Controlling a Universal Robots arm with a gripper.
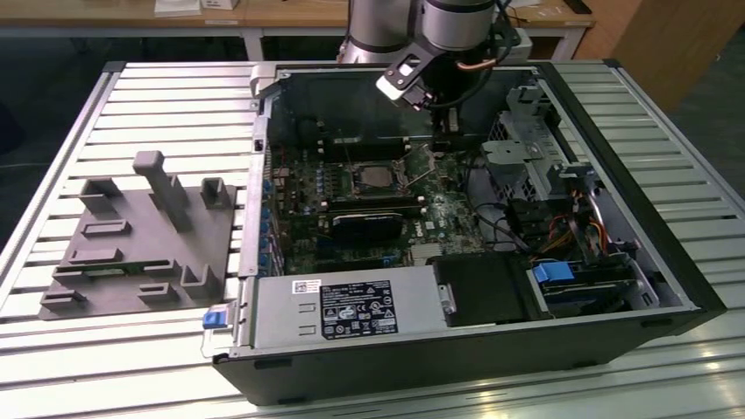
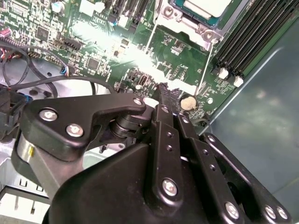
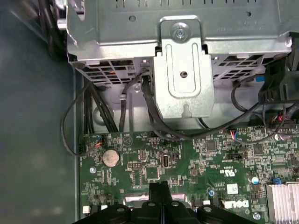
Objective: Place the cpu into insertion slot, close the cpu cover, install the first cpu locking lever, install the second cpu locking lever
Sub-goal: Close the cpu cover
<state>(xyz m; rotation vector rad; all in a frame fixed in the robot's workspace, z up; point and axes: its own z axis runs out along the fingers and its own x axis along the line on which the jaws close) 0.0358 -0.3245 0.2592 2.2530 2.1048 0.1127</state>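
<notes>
The cpu, a silvery square, lies in the insertion slot near the middle of the green board. In the second wrist view the cpu shows with the silver cpu cover framing it. Two thin wire levers stand raised at an angle from the socket; they are unlatched. My gripper hangs just above the board, on the exterior view's right of the socket and apart from it. Its black fingers are pressed together with nothing between them, as the first wrist view's fingertips also show.
The open computer case stands on a slatted table. A metal drive cage with black cables is beside the gripper. Long black memory slots, a black block and the power supply lie around. A grey fixture plate sits at the exterior view's left.
</notes>
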